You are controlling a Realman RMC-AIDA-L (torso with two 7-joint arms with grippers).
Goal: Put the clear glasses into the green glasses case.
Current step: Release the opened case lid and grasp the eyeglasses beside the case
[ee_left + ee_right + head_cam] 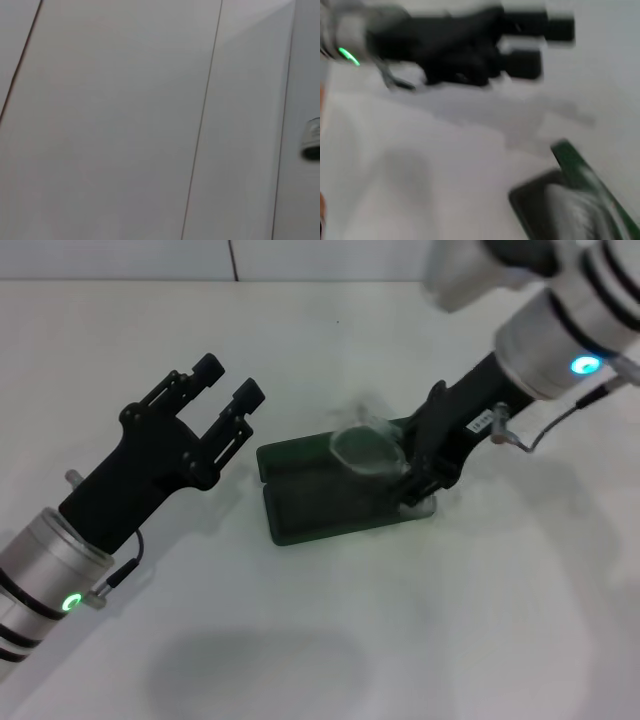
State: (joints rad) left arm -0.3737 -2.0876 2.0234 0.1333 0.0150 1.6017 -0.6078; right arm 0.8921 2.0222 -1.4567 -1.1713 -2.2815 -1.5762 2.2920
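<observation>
On white table (pixel 320 640), clear glasses (pixel 365 448) beside right fingers (pixel 415 485), over green glasses case (pixel 320 502).

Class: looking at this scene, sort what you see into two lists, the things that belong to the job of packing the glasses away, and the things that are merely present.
Belonging to the job:
clear glasses, over the open case
green glasses case, lying open
right gripper, at the case's end

Merely present:
left gripper, open, beside the case
white table

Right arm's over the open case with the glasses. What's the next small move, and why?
Probably carry the glasses toward the front, off the case, to the table: they are still over the open case, held in the air by the right gripper. The left gripper is open, apart on the left.
</observation>
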